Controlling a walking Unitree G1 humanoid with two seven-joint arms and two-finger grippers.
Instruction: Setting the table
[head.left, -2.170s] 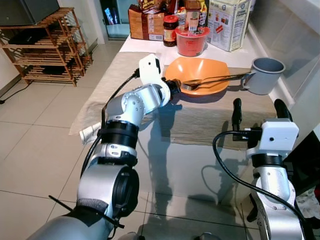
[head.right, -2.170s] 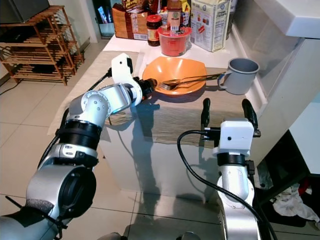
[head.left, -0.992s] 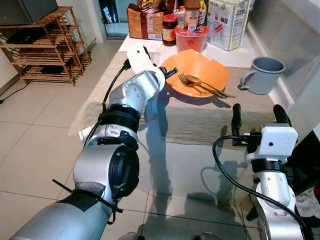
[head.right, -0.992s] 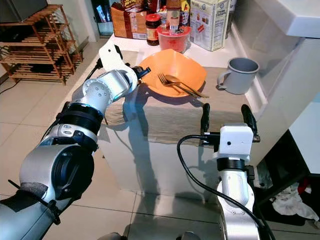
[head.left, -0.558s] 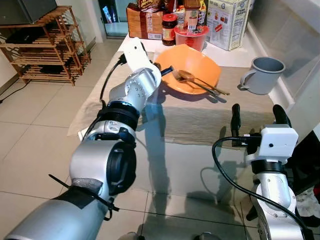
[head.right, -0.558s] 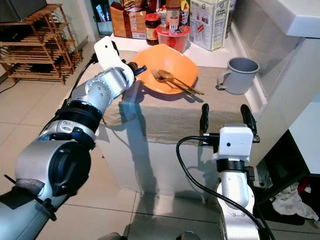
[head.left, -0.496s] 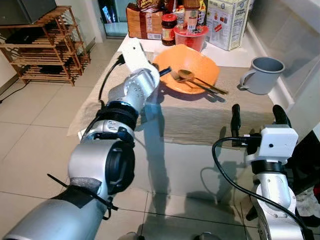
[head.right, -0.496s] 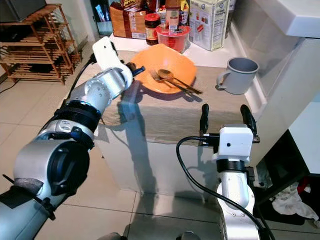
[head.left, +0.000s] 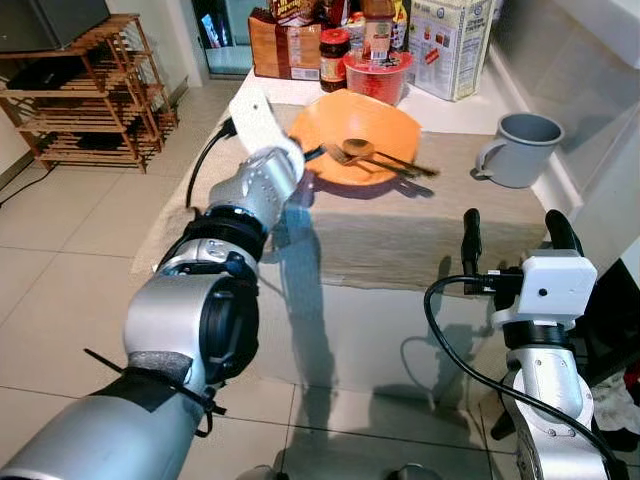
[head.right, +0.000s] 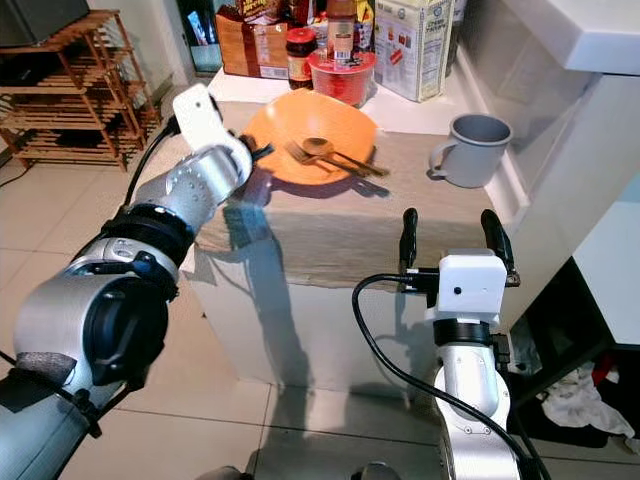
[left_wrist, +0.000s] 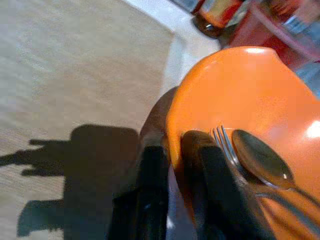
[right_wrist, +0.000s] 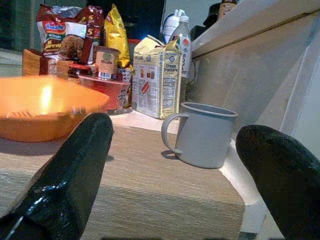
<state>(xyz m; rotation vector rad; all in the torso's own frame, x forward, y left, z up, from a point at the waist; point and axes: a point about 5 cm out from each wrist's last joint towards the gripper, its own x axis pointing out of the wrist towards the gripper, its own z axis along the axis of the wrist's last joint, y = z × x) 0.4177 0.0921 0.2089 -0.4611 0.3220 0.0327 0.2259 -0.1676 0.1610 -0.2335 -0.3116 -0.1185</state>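
My biggest worry is the cutlery. I have the orange bowl (head.left: 355, 135) by its near rim, and the fork (head.left: 352, 160) and spoon (head.left: 375, 152) lie loose inside with their handles sticking out past the far rim toward the grey mug (head.left: 518, 148). If I tilt the bowl any further or drag it quickly across the beige table runner (head.left: 400, 235), I judge they could slide out and clatter onto the runner, or even off the counter edge. A thin rim pinch also gives me little leverage, so the bowl could twist or slip free under its own weight. Behind it stand a red container (head.left: 377, 75), a jar and boxes, and swinging the bowl that way could knock them.

My left gripper (left_wrist: 172, 165) reaches out over the left part of the counter, and its two black fingers are closed on the bowl's rim, one finger inside the bowl just beside the fork tines, the other outside and beneath the wall. The bowl sits toward the back middle of the runner, tipped somewhat rather than flat.

Further right, my right gripper (head.right: 449, 238) hovers at the front edge of the counter, fingers spread wide and holding nothing, facing the mug, which stands upright at the runner's right end, well apart from it.
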